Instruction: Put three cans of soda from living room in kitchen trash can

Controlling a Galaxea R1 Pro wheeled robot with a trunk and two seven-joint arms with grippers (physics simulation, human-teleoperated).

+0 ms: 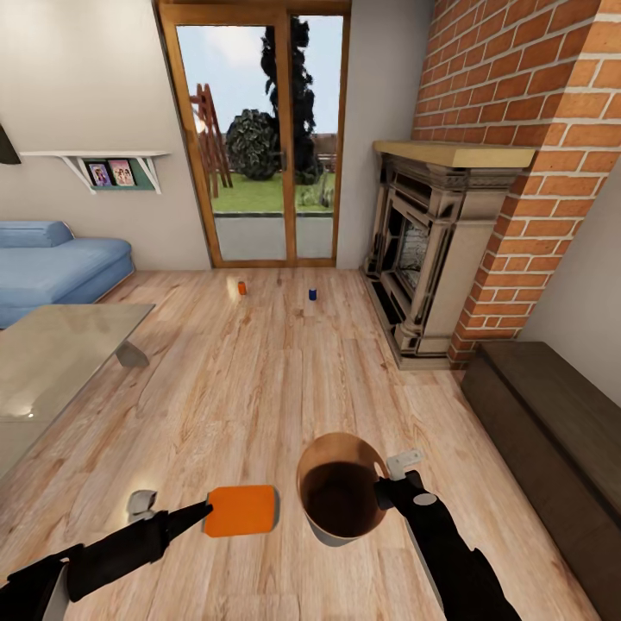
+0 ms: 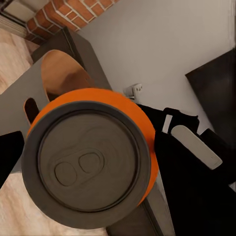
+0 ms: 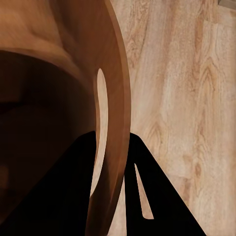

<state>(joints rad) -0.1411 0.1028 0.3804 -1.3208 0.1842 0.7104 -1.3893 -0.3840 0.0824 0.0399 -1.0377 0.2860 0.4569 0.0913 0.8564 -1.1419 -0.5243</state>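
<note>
Left tool [image 1: 205, 515] clenched endwise on light, smooth bright orange soda can [image 1: 243, 511], likely slippery; right tool [image 1: 385, 488] pinches rigid brown-lined round bin's [image 1: 321, 526] rim.

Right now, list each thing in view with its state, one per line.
Left gripper: shut on orange can, held on its side.
Orange can: in the air beside the bin's rim, not inside.
Trash can: held by its rim, upright, nothing visible inside.
Right gripper: clamped on the rim.
Second orange can: upright on floor.
Blue can: upright on floor.
</note>
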